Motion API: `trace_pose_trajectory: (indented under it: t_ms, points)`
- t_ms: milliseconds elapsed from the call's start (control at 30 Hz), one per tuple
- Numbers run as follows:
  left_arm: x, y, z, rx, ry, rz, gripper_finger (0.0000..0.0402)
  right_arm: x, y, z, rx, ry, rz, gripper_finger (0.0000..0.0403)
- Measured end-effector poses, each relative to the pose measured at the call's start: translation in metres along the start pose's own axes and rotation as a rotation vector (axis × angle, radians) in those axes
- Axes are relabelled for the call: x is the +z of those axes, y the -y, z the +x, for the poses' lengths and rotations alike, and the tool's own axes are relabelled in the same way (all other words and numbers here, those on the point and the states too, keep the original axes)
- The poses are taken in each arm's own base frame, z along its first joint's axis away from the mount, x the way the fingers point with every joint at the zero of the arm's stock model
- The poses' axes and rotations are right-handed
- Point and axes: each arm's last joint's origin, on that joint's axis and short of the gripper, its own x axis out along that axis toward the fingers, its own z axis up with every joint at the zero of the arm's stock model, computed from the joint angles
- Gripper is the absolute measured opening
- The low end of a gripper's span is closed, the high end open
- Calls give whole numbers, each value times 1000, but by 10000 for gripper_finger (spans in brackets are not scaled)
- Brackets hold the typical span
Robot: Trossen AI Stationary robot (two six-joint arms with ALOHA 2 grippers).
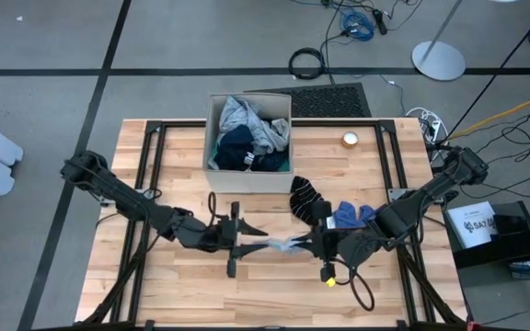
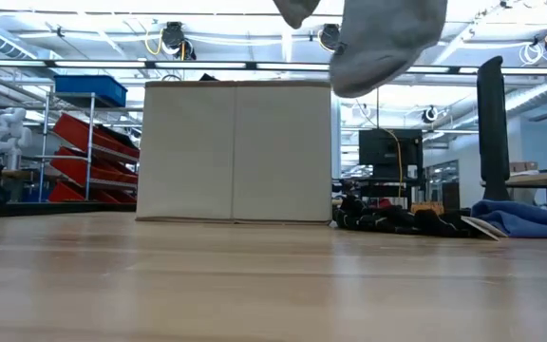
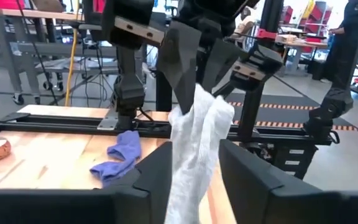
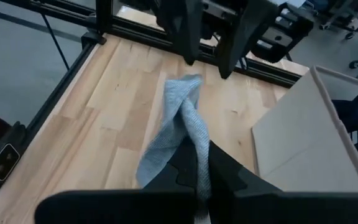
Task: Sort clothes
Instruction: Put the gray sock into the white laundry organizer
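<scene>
A light grey sock (image 1: 285,245) hangs in the air between my two grippers, above the table's near middle; in the low view it shows high up (image 2: 387,43). My right gripper (image 1: 313,245) is shut on it. My left gripper (image 1: 258,246) is open, its fingers (image 3: 157,177) on either side of the sock's other end (image 4: 184,84); I cannot tell whether they touch it. Striped black socks (image 1: 305,199) and small blue pieces (image 1: 352,216) lie on the table to the right of the middle. More clothes (image 1: 247,138) fill the beige box (image 1: 212,156). My right gripper pinches one end of the grey sock (image 4: 194,146) between its two fingers. The fingers come slanting down from the table's right side and lie along the sock. The sock is lifted clear of the table and reaches out toward my left gripper, bunched lengthwise.
The beige box stands at the table's far middle. A small round object (image 1: 350,140) lies at the far right. Black frame rails (image 1: 145,175) run along the left and right sides. Bare wood lies at the near left (image 1: 155,285).
</scene>
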Motion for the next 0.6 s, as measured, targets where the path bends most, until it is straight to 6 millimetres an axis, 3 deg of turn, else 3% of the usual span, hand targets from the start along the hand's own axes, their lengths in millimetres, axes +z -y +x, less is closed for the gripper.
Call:
trace_pose_trajectory:
  t_ms: [333, 600]
  points:
    - [0, 0, 0, -8, 1, -11, 247, 3, 2, -3, 3, -21, 3, 3]
    - [-9, -3, 9, -70, -35, -80, 260, 7, 11, 2, -19, 11, 37, 3]
